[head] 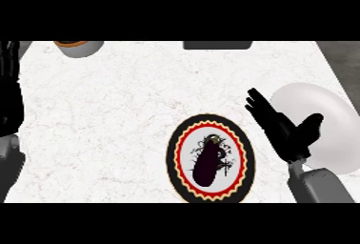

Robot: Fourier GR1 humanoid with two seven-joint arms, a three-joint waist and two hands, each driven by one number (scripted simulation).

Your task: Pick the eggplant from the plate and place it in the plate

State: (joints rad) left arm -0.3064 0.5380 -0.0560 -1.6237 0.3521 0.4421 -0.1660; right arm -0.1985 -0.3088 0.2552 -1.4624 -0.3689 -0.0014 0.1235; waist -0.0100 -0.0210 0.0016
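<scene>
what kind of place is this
Probably a kitchen counter: a white marbled top holds a patterned plate with an eggplant on it, a plain white plate to its right, and a bowl-like dish at the far edge.

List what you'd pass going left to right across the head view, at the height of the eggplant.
Left forearm at the edge → bare counter → patterned plate's rim → eggplant → right hand, open → white plate.
</scene>
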